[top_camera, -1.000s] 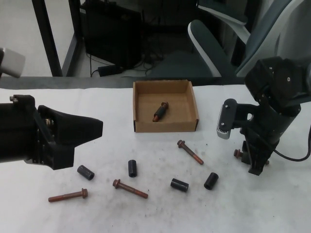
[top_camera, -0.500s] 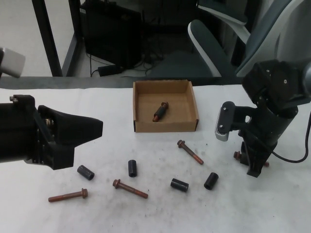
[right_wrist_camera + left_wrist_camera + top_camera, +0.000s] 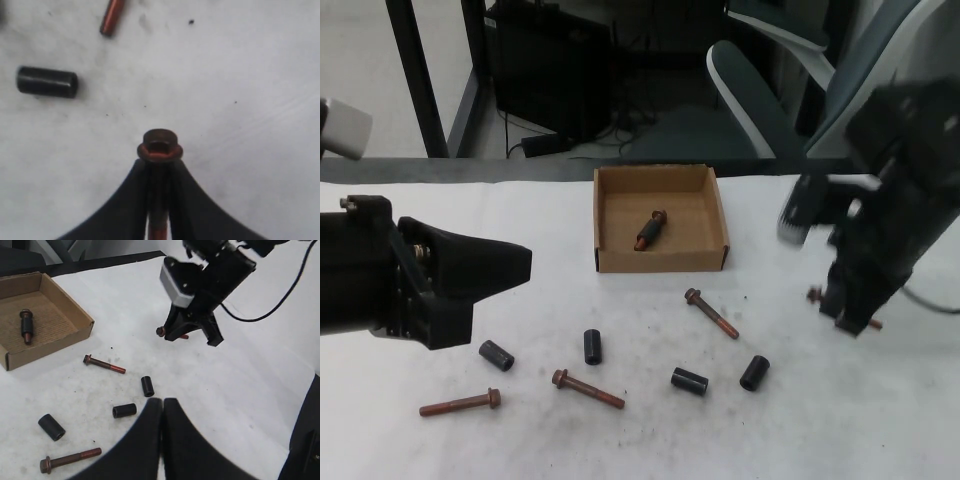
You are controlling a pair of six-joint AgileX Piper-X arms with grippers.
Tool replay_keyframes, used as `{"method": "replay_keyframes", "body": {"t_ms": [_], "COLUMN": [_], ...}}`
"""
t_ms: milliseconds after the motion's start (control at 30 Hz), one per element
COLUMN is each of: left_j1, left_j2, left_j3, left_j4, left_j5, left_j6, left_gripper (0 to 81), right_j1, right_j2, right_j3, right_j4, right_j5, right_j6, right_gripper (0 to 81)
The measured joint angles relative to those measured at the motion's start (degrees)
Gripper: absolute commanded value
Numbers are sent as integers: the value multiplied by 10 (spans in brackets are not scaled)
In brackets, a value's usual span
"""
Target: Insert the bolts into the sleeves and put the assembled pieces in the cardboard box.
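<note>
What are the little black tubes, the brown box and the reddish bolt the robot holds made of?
The sleeves look like matte black metal or hard plastic; I cannot tell which. The cardboard box is plain brown cardboard, ribbed on its floor. The bolt in the right hand looks like metal with a dull coppery-red coating.

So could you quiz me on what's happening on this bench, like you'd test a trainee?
1. True or false: the right gripper holds a bolt.
2. How many loose sleeves lie on the bench?
3. What is in the cardboard box? A) nothing B) one assembled piece C) two bare bolts
Key: 1 true; 2 four; 3 B.
</note>
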Motion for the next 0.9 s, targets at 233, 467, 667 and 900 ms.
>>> {"method": "replay_keyframes", "body": {"t_ms": [233,467,667,900], "left_j1": [0,0,-43,-92], "left_j2": [0,0,44,226], "left_j3": [0,0,0,0], "left_j4": [0,1,28,-48], "left_j5": [-29,-110,-269,-345], "left_j6": [-21,-101,-280,-473], "left_gripper": [133,292,291,291], "right_j1": [0,0,0,0], "right_j2": [-120,-249,-338,-403], "right_j3": [40,118,164,173], "right_j4": [6,15,57,99], "right_j5": [-57,-91,-109,-109], "right_j6": [71,128,162,177], "right_gripper": [2,2,2,2]}}
